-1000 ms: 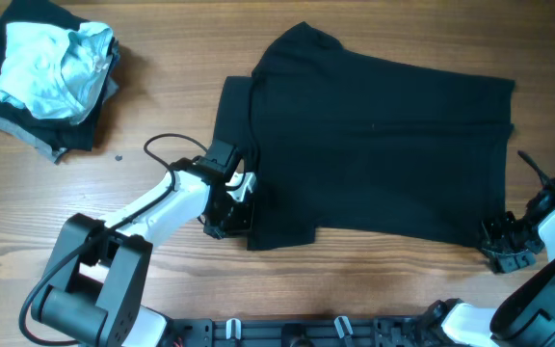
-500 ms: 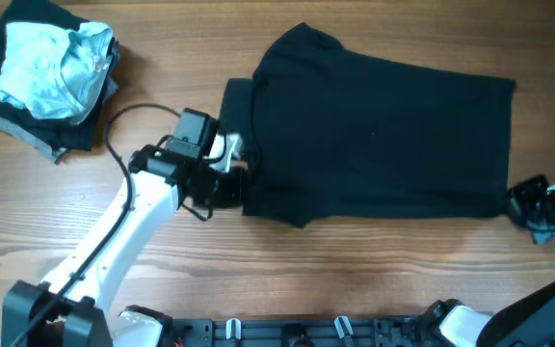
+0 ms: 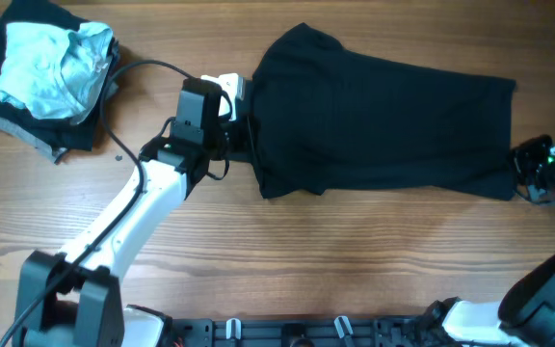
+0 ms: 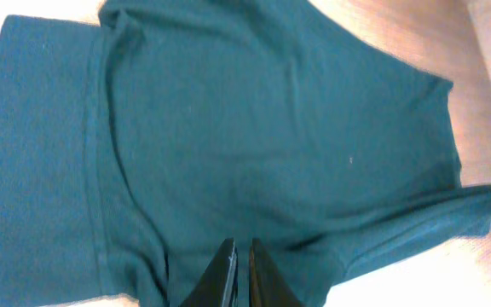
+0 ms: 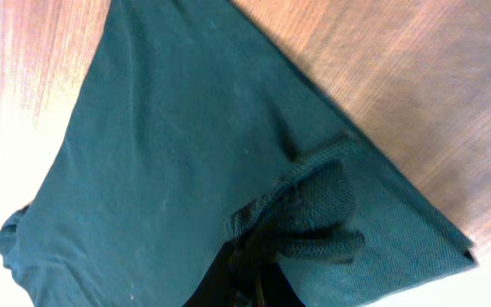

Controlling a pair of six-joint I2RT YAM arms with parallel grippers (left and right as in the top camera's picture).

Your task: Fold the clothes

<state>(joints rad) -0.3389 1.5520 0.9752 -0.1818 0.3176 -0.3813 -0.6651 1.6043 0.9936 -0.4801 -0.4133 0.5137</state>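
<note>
left gripper (image 4: pixel 237 271) and right gripper (image 5: pixel 247 275) are clenching edges of the dark teal knit shirt (image 3: pixel 383 125); uneven pulling is risking slippage.

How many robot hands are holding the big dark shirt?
2. The left hand pinches the dark teal fabric shirt at its left edge; the right hand grips its lower right corner.

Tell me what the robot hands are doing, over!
Left gripper shut on dark shirt, left edge. Right gripper shut on it, right edge. Clothes pile in far corner, apart from shirt.
</note>
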